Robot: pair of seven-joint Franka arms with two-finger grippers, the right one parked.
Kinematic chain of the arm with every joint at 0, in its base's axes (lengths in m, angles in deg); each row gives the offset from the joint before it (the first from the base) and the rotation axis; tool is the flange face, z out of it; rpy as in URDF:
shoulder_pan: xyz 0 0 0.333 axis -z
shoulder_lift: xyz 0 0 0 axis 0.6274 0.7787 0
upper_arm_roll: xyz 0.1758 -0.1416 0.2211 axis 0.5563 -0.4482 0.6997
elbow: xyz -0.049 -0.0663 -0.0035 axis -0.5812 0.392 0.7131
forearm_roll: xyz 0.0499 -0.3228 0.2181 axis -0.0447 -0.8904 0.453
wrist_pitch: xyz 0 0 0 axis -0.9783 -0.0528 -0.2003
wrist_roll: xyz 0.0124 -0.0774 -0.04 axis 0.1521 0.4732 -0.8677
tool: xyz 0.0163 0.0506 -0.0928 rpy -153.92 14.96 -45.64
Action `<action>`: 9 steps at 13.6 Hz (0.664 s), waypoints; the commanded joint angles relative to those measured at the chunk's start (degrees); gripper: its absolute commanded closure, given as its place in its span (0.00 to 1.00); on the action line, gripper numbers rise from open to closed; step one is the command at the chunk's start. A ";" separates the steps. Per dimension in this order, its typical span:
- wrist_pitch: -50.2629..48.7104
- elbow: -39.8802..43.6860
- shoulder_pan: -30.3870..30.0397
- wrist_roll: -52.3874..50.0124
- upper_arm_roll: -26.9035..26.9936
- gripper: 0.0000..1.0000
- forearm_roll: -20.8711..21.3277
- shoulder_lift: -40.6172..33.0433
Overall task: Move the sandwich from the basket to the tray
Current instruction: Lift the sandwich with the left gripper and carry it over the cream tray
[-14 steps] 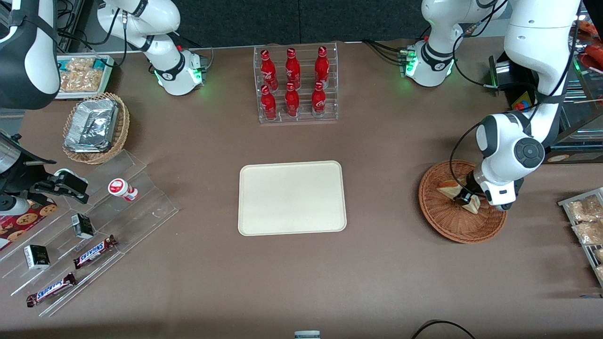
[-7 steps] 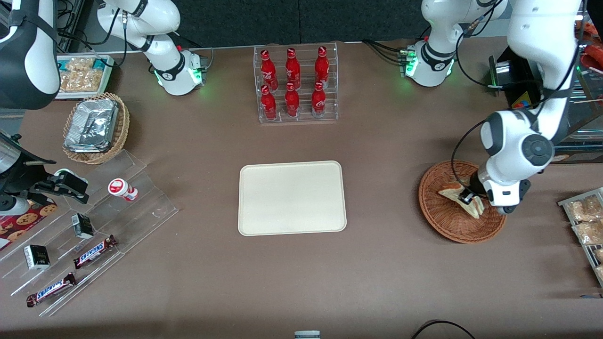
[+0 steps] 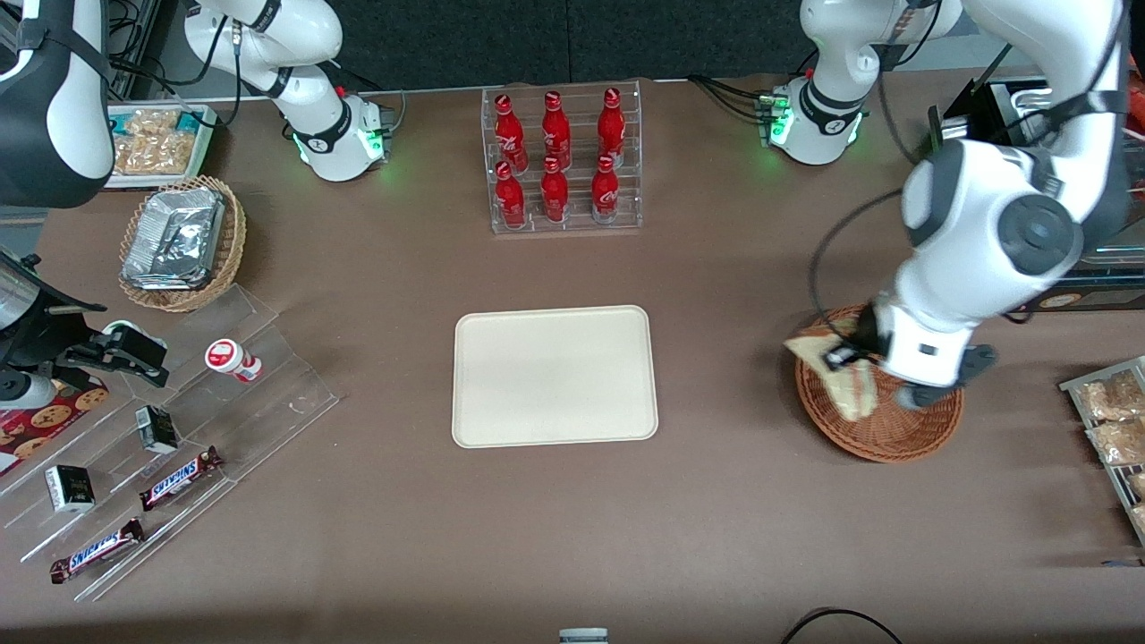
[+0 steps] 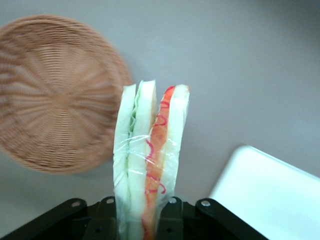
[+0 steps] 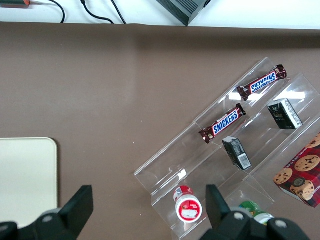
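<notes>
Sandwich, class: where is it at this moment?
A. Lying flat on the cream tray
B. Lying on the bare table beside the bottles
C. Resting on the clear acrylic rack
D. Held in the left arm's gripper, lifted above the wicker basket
D: the gripper is shut on the sandwich, held above the empty basket, while the tray is bare.
</notes>
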 commanded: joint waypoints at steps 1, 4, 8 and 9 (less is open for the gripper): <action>-1.84 6.47 0.20 -2.90 -7.81 0.89 1.10 3.11; -1.31 10.34 8.70 -7.29 -9.06 0.89 3.20 8.20; -0.78 18.41 17.06 -13.36 -8.80 0.88 6.46 17.24; -0.87 21.22 18.30 -15.38 -8.88 0.88 7.69 20.06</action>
